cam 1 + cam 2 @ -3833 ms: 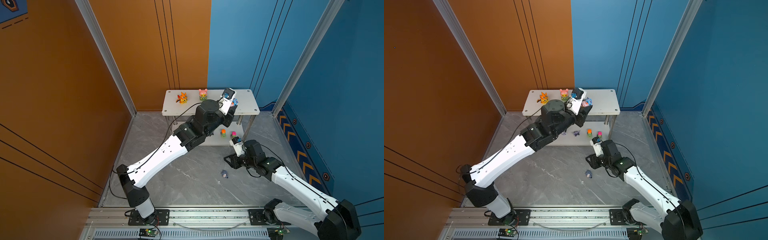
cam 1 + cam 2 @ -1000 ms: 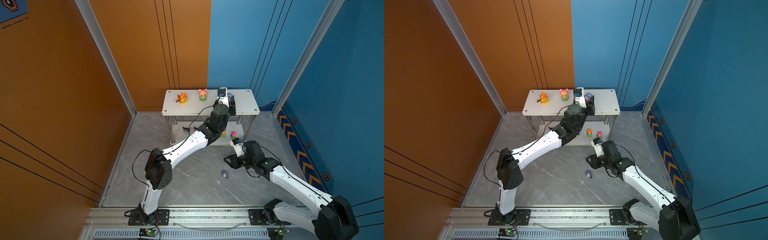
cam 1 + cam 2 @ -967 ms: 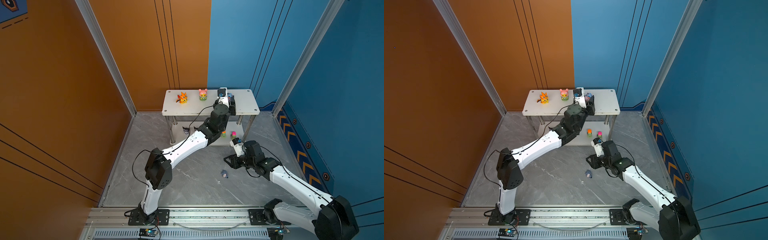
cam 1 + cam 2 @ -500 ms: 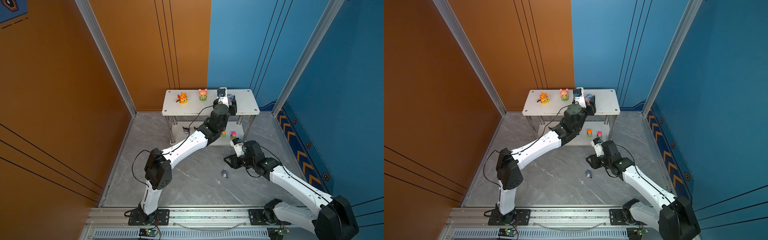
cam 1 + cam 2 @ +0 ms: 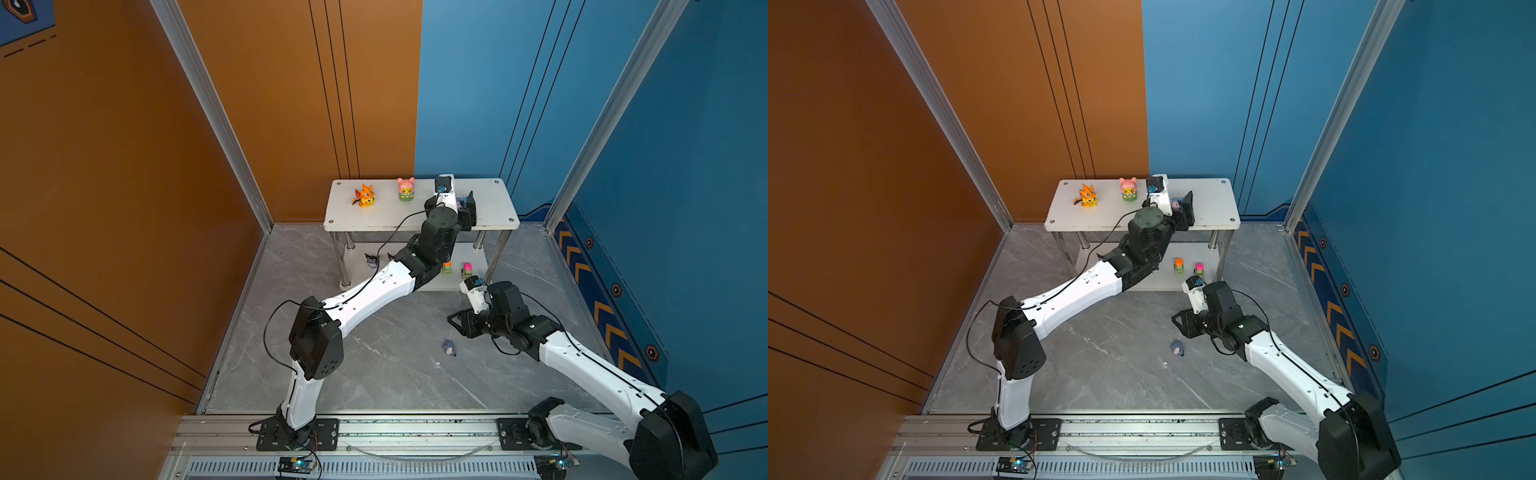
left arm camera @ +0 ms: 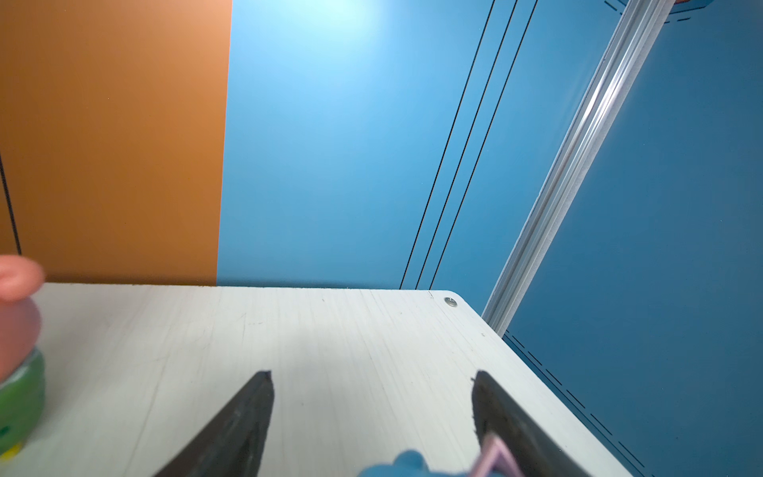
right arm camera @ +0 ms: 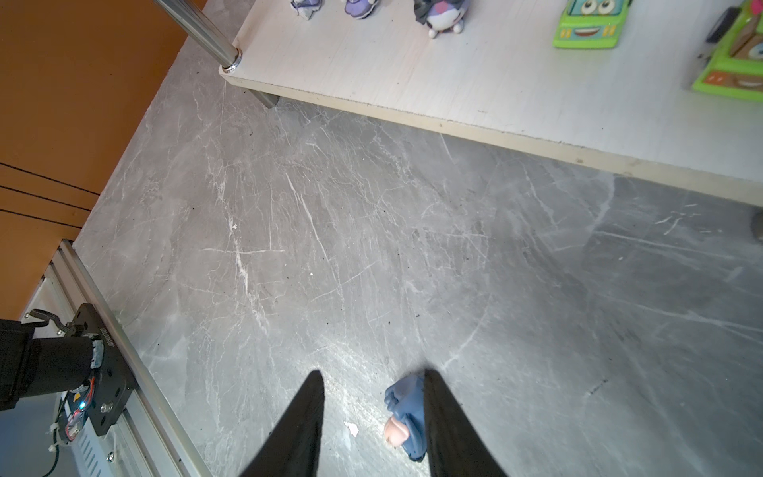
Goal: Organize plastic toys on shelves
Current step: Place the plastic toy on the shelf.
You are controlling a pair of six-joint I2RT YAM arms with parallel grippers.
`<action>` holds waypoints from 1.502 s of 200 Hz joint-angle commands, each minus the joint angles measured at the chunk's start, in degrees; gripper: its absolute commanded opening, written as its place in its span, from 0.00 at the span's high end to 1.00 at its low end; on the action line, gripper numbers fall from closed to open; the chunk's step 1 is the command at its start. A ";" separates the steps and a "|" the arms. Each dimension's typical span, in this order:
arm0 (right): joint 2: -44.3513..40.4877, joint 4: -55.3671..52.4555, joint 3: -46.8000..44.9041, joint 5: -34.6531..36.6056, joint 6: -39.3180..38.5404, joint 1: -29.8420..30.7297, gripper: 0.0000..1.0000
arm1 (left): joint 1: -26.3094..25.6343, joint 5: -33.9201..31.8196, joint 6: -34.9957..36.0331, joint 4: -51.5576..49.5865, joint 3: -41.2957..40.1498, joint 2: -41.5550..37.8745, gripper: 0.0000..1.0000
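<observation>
Blue toy (image 6: 408, 466) half out of frame in the left wrist view; pink figurine (image 6: 17, 326) blurry

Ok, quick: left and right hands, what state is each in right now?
Left hand: open around the blue toy on the top shelf.
Right hand: open, empty, above the blue toy on the floor.

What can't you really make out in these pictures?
- Blue toy: left wrist view, cut off by the picture's edge, between the fingers of the left tool.
- Pink toy: left wrist view, blurred and cut by the edge.
- Blue toy on the floor: right wrist view, partly behind the right tool.
- Lower shelf: both top views, partly covered by the left arm.
</observation>
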 commanded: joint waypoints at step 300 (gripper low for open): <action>-3.03 -2.51 1.25 -0.50 -0.56 -1.95 0.59 | -3.10 22.10 28.43 -57.06 44.96 -4.88 0.02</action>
